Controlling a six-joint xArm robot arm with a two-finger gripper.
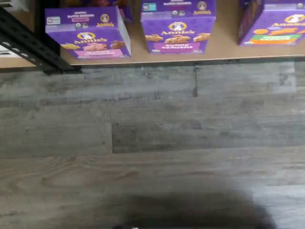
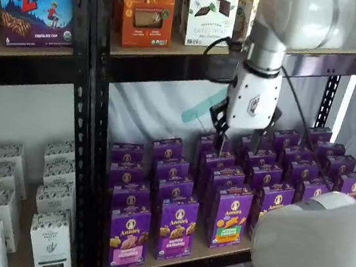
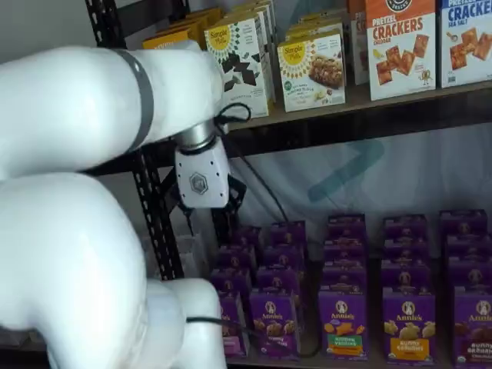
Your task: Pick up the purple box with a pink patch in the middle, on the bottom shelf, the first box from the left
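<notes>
The purple box (image 2: 128, 236) stands upright at the front edge of the bottom shelf (image 2: 214, 253), close to the shelf's left corner beside the black rack post (image 2: 88, 161). Its long axis is vertical, and the pink patch lies across the lower part of its front face. Just beside it, toward the middle of the shelf, stands a second purple box (image 2: 176, 228), and after that a purple box with a green patch (image 2: 230, 217).

The gripper (image 2: 238, 137) hangs well above the rows, out over the floor in front of the shelf. So the purple box lies below the gripper, further back and toward the left corner. The black fingers stand apart with a clear gap, released, and hold nothing.

The wrist view shows the purple box (image 1: 88, 33) at the shelf's front edge above the grey floor (image 1: 152, 143), but no fingers. In a shelf view the white arm (image 3: 84, 231) hides most of the purple box; only a strip of it (image 3: 230, 327) shows.
</notes>
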